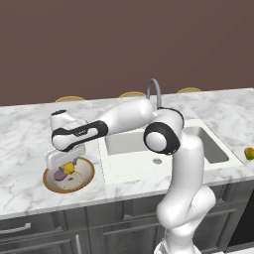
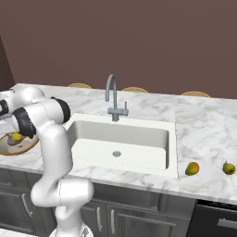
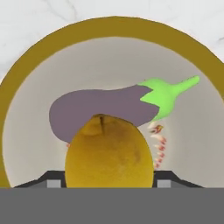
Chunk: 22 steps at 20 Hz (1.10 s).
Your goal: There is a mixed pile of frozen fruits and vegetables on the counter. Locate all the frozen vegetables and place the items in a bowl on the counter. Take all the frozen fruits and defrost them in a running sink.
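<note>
**Yellow vegetable over the bowl, fruits waiting by the sink**

The pincer point(image 3: 109, 183) hangs directly above the bowl point(image 1: 87, 180), pointing down into it. In the hand view, the yellow vegetable point(image 3: 109, 153) sits between the two finger tips, one dark tip flanking it on each side. The tips stand about as far apart as the vegetable is wide; whether they press on it or have just let go cannot be told from these views. The vegetable appears low in the bowl, partly covering the eggplant point(image 3: 103, 111) from this angle.

The eggplant lies on its side on the pale bowl floor, its green stem cap toward one side of the rim. Its position indicates that the first vegetable is already sorted; the yellow one is probably at the point of delivery.

The bowl stands on the bench point(image 1: 30, 124) just left of the sink point(image 2: 120, 139), near the front edge. The sink is empty, and no water is seen at the tap point(image 2: 111, 95).

Two fruits point(image 2: 192, 168) lie on the bench to the right of the sink, well apart from the pincer. They are probably the next items, destined for the sink.
</note>
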Motion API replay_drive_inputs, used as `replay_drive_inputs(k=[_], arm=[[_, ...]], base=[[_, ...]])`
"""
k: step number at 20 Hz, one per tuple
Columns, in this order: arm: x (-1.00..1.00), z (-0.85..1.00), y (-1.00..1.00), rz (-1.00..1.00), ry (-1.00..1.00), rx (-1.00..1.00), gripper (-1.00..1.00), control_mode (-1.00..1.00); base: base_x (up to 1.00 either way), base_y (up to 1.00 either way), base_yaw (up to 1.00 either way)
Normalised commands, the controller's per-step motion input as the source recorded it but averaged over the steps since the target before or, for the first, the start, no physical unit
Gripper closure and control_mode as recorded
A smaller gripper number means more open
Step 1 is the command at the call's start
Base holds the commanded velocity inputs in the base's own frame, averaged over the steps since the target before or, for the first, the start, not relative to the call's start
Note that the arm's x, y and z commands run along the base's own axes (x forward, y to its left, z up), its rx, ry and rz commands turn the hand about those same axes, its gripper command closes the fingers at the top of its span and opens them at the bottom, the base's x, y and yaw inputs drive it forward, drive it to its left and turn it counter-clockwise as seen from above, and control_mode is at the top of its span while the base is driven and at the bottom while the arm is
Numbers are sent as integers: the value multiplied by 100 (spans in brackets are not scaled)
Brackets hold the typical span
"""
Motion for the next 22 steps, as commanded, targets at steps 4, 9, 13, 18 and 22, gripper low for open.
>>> replay_drive_inputs(k=[4, 9, 13, 18, 22], arm=[[-4, -12, 0, 0, -1, 0, -100, -100], [0, -1, 2, 0, 3, 0, -100, -100], [-9, 8, -6, -12, 15, 0, -100, -100], [-14, 41, -51, -12, 23, 0, -100, -100], [-5, 56, -56, -10, 22, -3, -100, -100]], base=[[0, 0, 0], [0, 0, 0], [0, 0, 0], [0, 0, 0], [0, 0, 0]])
